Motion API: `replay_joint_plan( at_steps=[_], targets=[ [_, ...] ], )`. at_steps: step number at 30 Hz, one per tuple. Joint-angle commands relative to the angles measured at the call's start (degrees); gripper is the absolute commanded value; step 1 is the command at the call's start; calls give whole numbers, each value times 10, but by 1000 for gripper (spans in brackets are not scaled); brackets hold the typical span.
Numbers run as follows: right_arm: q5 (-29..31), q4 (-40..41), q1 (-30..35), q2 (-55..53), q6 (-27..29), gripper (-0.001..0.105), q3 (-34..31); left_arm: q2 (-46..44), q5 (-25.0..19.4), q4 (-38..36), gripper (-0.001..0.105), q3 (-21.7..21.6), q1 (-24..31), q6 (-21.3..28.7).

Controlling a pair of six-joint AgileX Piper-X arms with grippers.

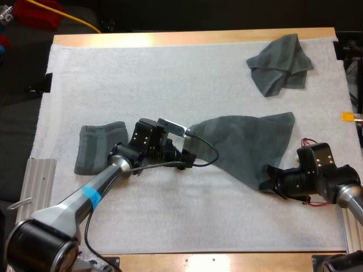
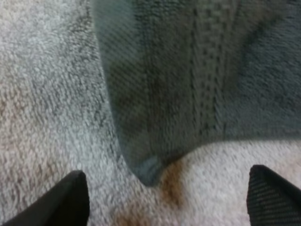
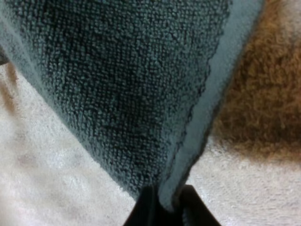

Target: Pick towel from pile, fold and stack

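Observation:
A dark grey-green towel (image 1: pixel 244 146) lies partly spread in the middle of the white mat (image 1: pixel 170 79). My left gripper (image 1: pixel 186 154) is at the towel's left corner, open. In the left wrist view its fingers (image 2: pixel 66 202) stand wide apart, and the towel's corner (image 2: pixel 148 170) lies on the mat just ahead of them, untouched. My right gripper (image 1: pixel 270 182) is shut on the towel's near right corner; the right wrist view shows the fingertips (image 3: pixel 150 209) pinching the towel's hem (image 3: pixel 207 122). A folded towel (image 1: pixel 99 147) rests at the left.
A crumpled towel (image 1: pixel 281 65) sits at the mat's far right corner. The table's wooden edge (image 1: pixel 193 38) runs along the far side. Bare mat stretches across the far left and the near middle.

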State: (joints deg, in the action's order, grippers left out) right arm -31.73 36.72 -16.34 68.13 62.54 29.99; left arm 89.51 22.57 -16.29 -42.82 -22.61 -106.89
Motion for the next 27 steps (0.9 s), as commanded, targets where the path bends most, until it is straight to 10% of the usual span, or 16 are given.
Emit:
replay_joint_plan(
  at_steps=[1, 12, 27],
  targets=[
    [3, 4, 0, -4, 7, 1, 0, 6, 4, 16, 67, -4, -3, -12],
    [11, -4, 0, -4, 7, 1, 0, 82, 69, -1, 66, -69, -3, -13],
    [22, -15, 0, -4, 6, 1, 0, 95, 69, -63, 33, -89, -3, -12]
  ],
)
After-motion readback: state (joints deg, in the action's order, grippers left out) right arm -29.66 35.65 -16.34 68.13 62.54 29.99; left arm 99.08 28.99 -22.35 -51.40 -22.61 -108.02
